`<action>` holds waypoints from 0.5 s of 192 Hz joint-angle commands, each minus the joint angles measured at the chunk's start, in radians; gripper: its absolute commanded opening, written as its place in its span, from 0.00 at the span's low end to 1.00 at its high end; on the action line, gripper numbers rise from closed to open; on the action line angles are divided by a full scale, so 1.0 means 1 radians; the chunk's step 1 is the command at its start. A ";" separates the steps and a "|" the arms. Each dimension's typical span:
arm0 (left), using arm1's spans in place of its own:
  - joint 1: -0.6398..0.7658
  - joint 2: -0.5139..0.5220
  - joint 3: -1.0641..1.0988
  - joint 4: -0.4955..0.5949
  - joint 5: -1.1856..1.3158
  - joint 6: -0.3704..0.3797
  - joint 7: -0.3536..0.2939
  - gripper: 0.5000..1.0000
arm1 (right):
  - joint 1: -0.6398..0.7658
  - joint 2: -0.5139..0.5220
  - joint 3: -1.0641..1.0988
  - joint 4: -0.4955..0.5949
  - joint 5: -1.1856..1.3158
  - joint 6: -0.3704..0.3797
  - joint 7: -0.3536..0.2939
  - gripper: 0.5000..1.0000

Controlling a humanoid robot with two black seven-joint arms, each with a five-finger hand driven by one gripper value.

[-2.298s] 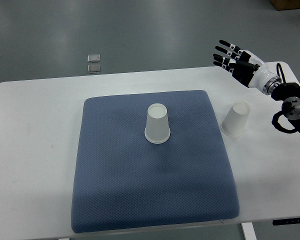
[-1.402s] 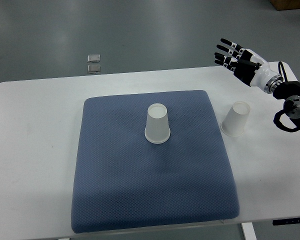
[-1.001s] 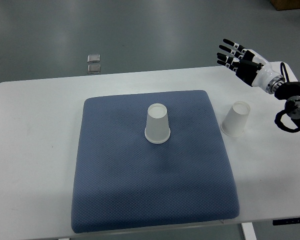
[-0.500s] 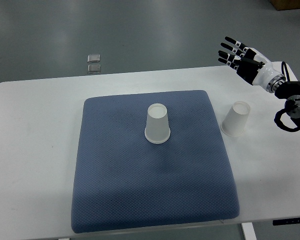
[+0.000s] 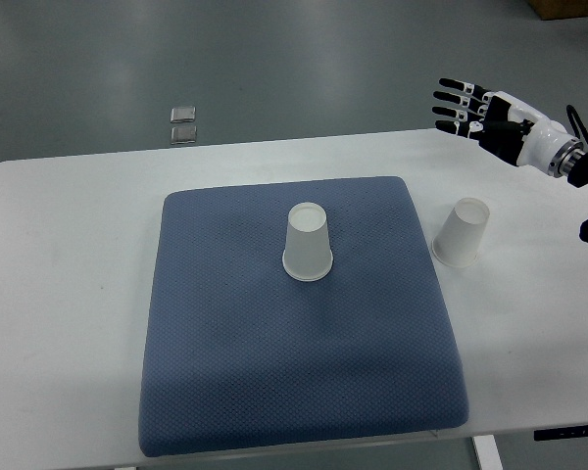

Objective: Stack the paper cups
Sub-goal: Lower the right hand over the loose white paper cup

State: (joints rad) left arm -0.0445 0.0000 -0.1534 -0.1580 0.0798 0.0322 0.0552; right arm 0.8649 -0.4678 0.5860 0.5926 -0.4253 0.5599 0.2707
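Top view cuts off the arm behind the spread, empty right robot hand (image 5: pixel 485 117).

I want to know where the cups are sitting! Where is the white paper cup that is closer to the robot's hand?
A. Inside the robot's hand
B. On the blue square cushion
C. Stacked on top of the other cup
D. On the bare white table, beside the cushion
D: the upside-down white paper cup stands on the bare white table, just off the right edge of the blue square cushion, apart from the open right hand.
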 commanded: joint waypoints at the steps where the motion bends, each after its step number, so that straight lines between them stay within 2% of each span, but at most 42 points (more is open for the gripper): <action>1: 0.000 0.000 0.000 0.000 0.000 0.000 0.000 1.00 | 0.003 -0.028 0.000 0.027 -0.200 0.000 0.054 0.84; 24: 0.000 0.000 0.000 0.000 0.000 0.000 0.000 1.00 | 0.005 -0.055 0.000 0.067 -0.403 0.000 0.114 0.84; 52: 0.000 0.000 0.000 0.000 0.000 0.000 0.000 1.00 | 0.003 -0.086 -0.005 0.134 -0.579 -0.011 0.137 0.84; 78: 0.000 0.000 0.000 0.000 0.000 0.000 0.000 1.00 | 0.003 -0.091 -0.011 0.154 -0.702 -0.015 0.170 0.84; 96: 0.000 0.000 0.000 0.000 0.000 0.000 0.000 1.00 | -0.001 -0.092 -0.015 0.165 -0.784 -0.057 0.191 0.84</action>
State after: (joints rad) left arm -0.0445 0.0000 -0.1535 -0.1580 0.0798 0.0322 0.0552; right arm 0.8679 -0.5585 0.5750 0.7451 -1.1266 0.5379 0.4399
